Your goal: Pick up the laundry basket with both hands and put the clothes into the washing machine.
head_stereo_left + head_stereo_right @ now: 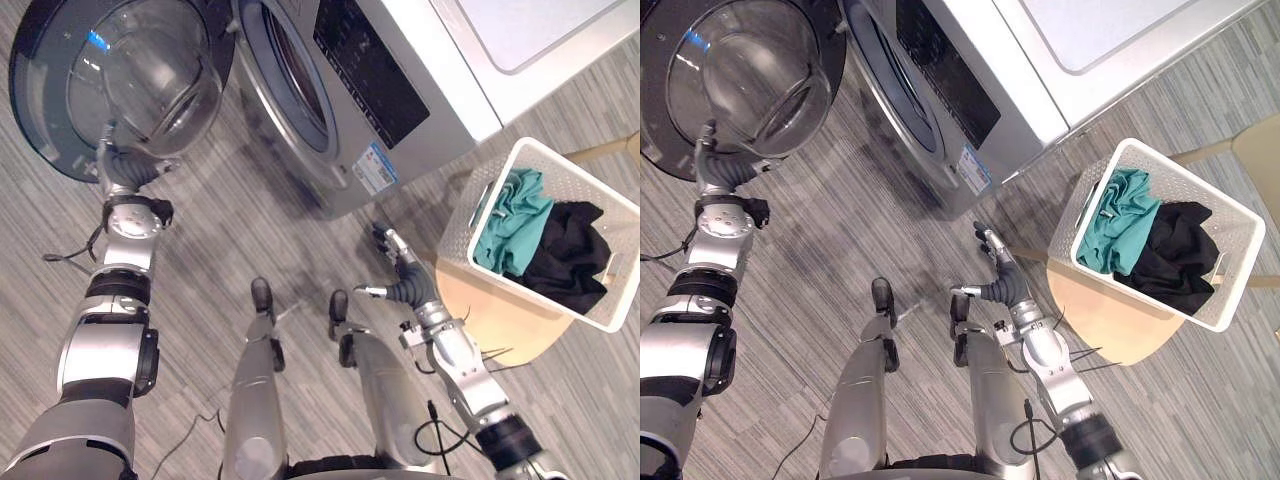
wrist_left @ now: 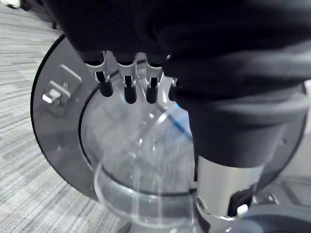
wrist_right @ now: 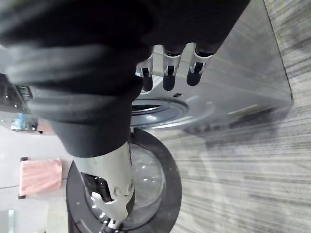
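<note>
1. Left eye view, looking down: the white laundry basket (image 1: 468, 218) sits on the seat of a light tan chair at three o'clock. It holds a teal garment (image 1: 510, 225) and a black garment (image 1: 565, 255).
2. At twelve o'clock is the washing machine (image 1: 400, 60), with its round glass door (image 1: 120, 80) wide open at ten o'clock.
3. My right robot hand (image 1: 393, 262) hangs with fingers straight and loose, holding nothing. It is near the basket's nine o'clock side but apart from it.
4. My left robot hand (image 1: 122, 168) is at the door's six o'clock edge, fingers straight and gripping nothing. I cannot tell whether it touches the door.
5. I judge the basket light and fairly stiff, though its perforated plastic walls may flex. The soft clothes could slump if it tilts.
6. I would grip the slot handles in two opposite walls, one robot hand on each, and keep it level.
</note>
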